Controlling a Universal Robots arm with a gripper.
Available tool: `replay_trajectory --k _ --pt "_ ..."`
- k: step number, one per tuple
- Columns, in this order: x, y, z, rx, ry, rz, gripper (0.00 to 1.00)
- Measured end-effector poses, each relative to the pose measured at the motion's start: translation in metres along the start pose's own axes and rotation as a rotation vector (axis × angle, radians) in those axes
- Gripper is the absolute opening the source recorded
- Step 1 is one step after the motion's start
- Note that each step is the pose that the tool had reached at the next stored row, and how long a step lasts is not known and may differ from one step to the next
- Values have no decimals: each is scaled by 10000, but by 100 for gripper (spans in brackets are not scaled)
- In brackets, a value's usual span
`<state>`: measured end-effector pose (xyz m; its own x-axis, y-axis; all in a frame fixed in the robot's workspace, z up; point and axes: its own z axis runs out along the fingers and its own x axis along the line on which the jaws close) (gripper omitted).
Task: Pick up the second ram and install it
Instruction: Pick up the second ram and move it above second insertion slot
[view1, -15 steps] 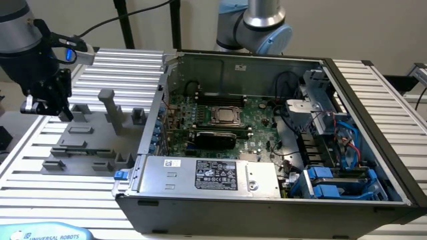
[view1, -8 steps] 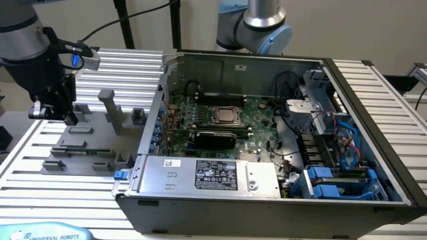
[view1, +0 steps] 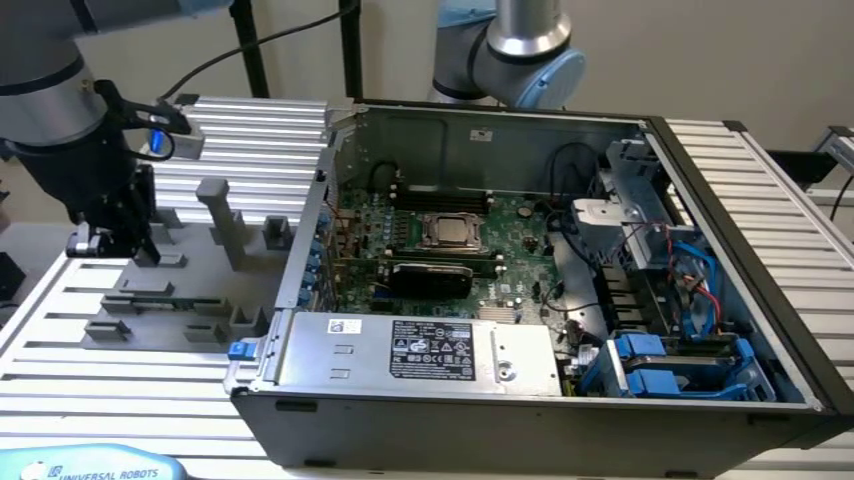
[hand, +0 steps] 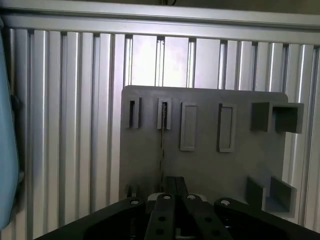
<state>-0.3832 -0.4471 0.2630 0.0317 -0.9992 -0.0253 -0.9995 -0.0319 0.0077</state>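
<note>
Black-fingered, the pincer (hand: 175, 192) sits closed over the fixture. As far as I can judge, it is not clamped on the second ram (hand: 162, 145), a thin stick seen edge-on as a dark line running from the fingertips to a slot in the flat grey plastic fixture plate (hand: 210, 165). The plate lies on the ribbed aluminium bench (hand: 75, 100) at the exterior view's left, right beside the open grey metal computer case (view1: 441, 130). The grasp is not yet made — and the stick has not yet been carried to the green motherboard (view1: 521, 225) or seated there.
</note>
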Motion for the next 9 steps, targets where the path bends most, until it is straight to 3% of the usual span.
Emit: replay_trajectory --k 6,9 --pt "8 -1 109 -1 1 -3 12" --pt "10 -1 163 -2 1 -3 30"
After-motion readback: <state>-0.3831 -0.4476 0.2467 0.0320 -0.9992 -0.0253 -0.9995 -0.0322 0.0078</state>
